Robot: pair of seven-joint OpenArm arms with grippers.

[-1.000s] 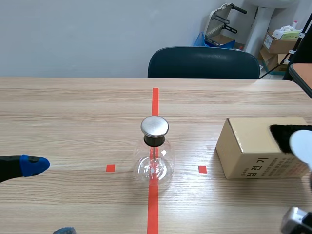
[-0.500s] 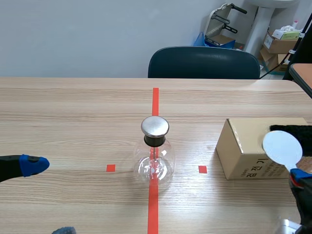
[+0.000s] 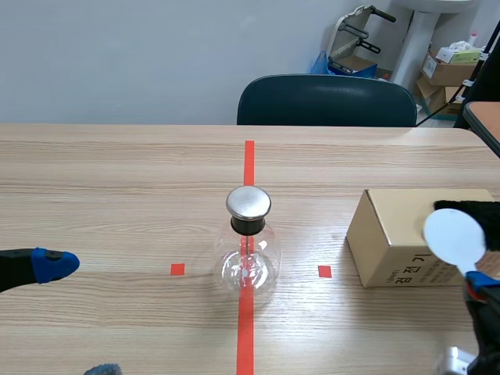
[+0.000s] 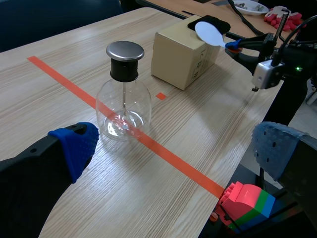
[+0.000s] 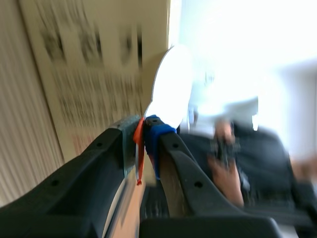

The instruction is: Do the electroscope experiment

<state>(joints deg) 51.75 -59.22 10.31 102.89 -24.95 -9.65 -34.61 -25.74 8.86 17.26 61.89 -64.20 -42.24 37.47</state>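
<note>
Swinging in from the right edge over the last second, white disc (image 3: 455,237) is now hovering just before the cardboard box (image 3: 391,234), right claw (image 5: 144,136) clenching its thin handle. Left claw (image 4: 176,148) is lying released, well apart from the electroscope (image 3: 248,246), which is standing on the worktop's (image 3: 117,180) centre tape. Step in hand is looking like rubbing the disc against the black cloth; next move is calling for a level sweep toward the metal cap (image 3: 248,202) without bumping the glass.

It looks like an office: a dark chair (image 3: 326,100) at a long wooden table (image 3: 117,172), cardboard boxes (image 3: 449,70) piled in the corner.
</note>
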